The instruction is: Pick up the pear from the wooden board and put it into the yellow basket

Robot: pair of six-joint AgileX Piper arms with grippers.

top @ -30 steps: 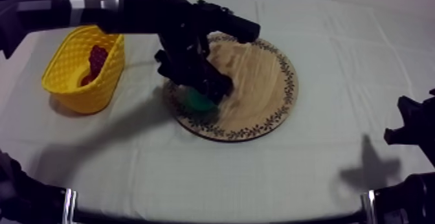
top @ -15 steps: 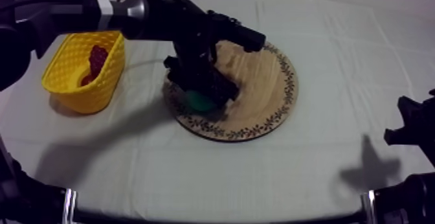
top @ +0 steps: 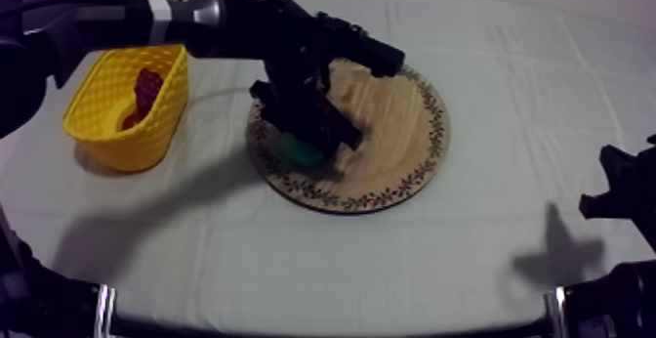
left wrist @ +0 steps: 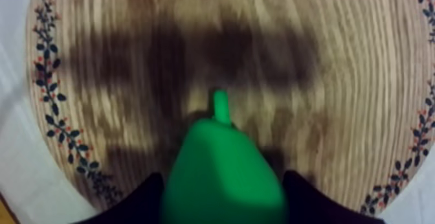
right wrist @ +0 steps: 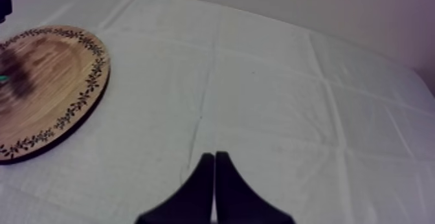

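Pear (left wrist: 223, 171), green, stem pointing away, sits gripped between the left gripper's (left wrist: 223, 197) two fingers, resting on the board (left wrist: 336, 78) just beneath. Basket (top: 98, 117) stands well apart beside that gripper. Right gripper (right wrist: 214, 156), fingers together on nothing, rests far off.

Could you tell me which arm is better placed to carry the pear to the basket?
Left: the left gripper holds the pear on the wooden board, with the yellow basket at that side; the right gripper rests shut, far from both.
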